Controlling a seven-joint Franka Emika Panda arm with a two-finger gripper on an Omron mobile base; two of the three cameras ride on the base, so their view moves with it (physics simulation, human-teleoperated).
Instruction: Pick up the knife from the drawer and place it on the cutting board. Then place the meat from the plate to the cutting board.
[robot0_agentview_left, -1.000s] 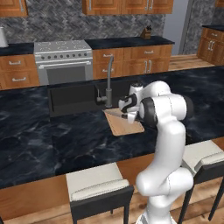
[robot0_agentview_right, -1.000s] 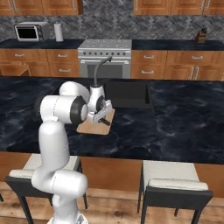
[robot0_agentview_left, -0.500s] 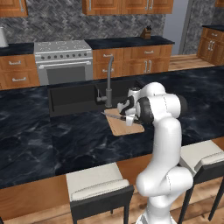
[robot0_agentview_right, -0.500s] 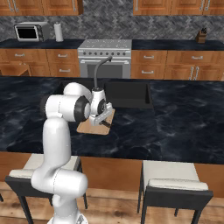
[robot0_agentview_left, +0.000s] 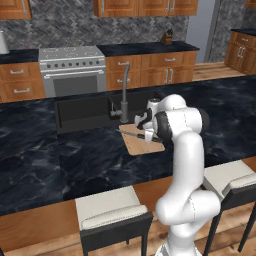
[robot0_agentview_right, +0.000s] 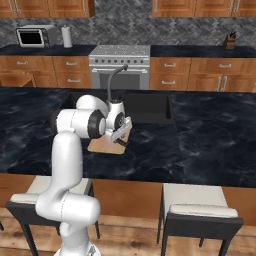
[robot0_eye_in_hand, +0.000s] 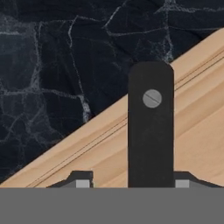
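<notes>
The light tan cutting board (robot0_agentview_left: 141, 144) (robot0_agentview_right: 101, 145) (robot0_eye_in_hand: 192, 113) lies on the black counter in front of the faucet. The knife lies flat on it: its dark riveted handle (robot0_eye_in_hand: 151, 127) runs up the middle of the hand view, and its grey blade (robot0_agentview_left: 131, 133) reaches toward the board's left edge. My gripper (robot0_agentview_left: 145, 131) (robot0_agentview_right: 121, 135) (robot0_eye_in_hand: 133, 180) hovers just over the handle, open. One fingertip (robot0_eye_in_hand: 82, 179) stands clear of the handle on the left, the other close by on the right. The drawer, plate and meat are out of view.
A dark sink (robot0_agentview_left: 82, 112) (robot0_agentview_right: 150, 107) with a tall curved faucet (robot0_agentview_left: 124, 90) (robot0_agentview_right: 112, 82) sits right behind the board. Stools (robot0_agentview_left: 112, 212) (robot0_agentview_right: 200, 210) stand at the island's near edge. A stove (robot0_agentview_left: 72, 72) lines the back wall.
The jaws have opened off the knife handle, leaving the knife on the cutting board. The hand sits slightly lower and closer to the board than a second ago.
</notes>
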